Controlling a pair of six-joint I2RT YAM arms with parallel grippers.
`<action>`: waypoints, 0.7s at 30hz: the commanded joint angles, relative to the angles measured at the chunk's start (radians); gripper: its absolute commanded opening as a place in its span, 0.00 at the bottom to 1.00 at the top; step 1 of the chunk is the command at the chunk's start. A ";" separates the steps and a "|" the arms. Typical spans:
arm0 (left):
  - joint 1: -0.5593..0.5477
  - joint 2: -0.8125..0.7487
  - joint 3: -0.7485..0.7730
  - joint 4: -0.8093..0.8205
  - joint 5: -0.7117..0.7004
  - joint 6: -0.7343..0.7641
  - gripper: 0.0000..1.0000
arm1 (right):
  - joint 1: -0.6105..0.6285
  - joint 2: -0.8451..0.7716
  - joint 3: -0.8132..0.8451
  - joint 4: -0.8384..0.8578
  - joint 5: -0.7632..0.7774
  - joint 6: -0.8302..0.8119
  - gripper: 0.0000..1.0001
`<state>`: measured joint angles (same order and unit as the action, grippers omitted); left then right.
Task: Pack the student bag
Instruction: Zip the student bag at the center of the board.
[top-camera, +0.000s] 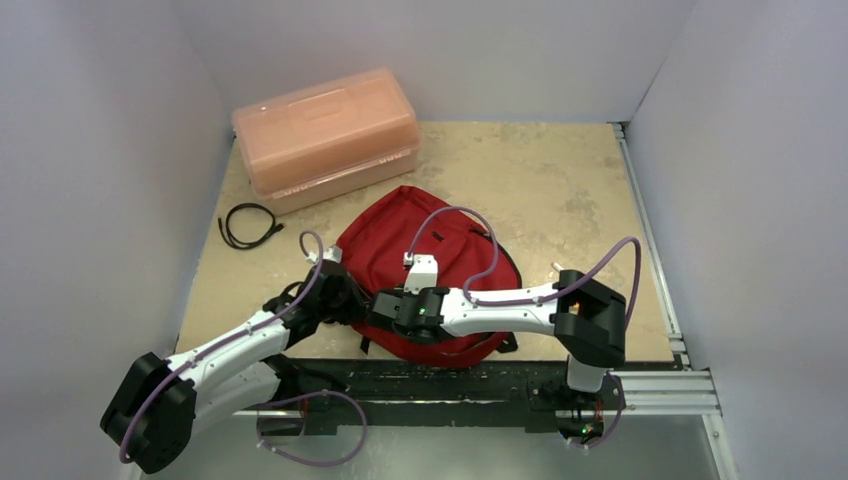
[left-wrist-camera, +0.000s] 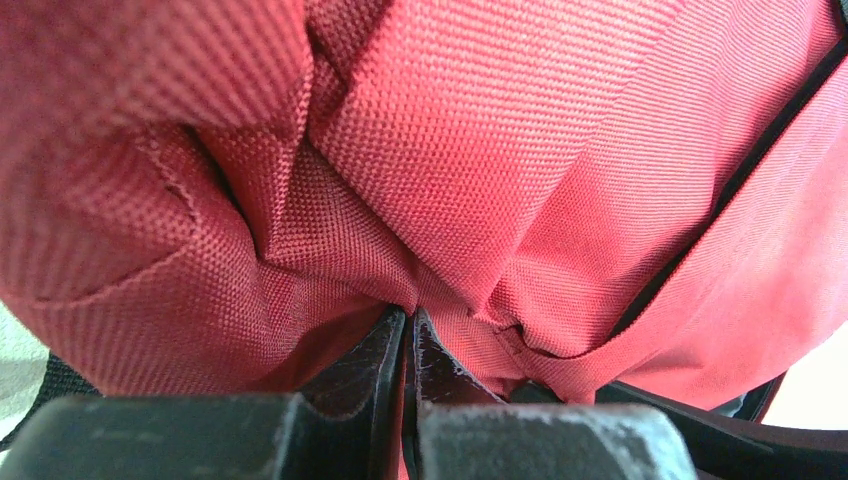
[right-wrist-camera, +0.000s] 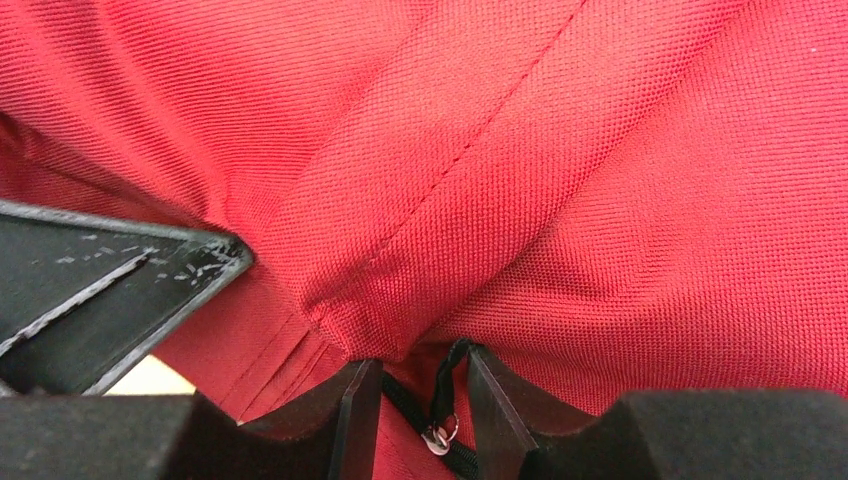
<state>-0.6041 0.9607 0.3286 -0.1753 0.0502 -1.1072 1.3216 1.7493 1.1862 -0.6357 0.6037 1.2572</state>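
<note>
Left arm (top-camera: 235, 355): white link shells, black joint housings, bulky black shoulder block left of the aluminium rail (top-camera: 665, 392).
Right arm (top-camera: 510, 310): same white-and-black build, large black block just above the rail, green light at the base below the rail.
Lilac cables (top-camera: 495, 252): one looped along each arm.
Left gripper (left-wrist-camera: 409, 315): matte black wedge fingers, scuffed.
Right gripper (right-wrist-camera: 422, 358): black angular fingers, pale scratches.

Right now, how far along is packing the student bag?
Nothing looks packed yet: the black cable lies outside the student bag, and the orange box is closed. In hand: the left gripper is shut on the bag's fabric, and the right gripper stands open around the zipper pull. Left: unzipping, then loading.
</note>
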 joint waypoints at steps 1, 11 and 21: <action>-0.002 -0.015 -0.014 0.025 0.039 -0.011 0.00 | -0.013 0.043 0.068 -0.155 0.099 0.107 0.39; 0.000 -0.023 -0.012 0.001 0.005 -0.030 0.00 | -0.012 0.007 0.050 -0.207 0.191 0.138 0.00; -0.002 -0.031 0.036 -0.276 -0.296 -0.119 0.00 | 0.019 -0.252 -0.086 -0.465 0.388 0.315 0.00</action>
<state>-0.6098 0.9443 0.3492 -0.2707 -0.0521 -1.1961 1.3331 1.6630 1.1740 -0.8993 0.7967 1.4590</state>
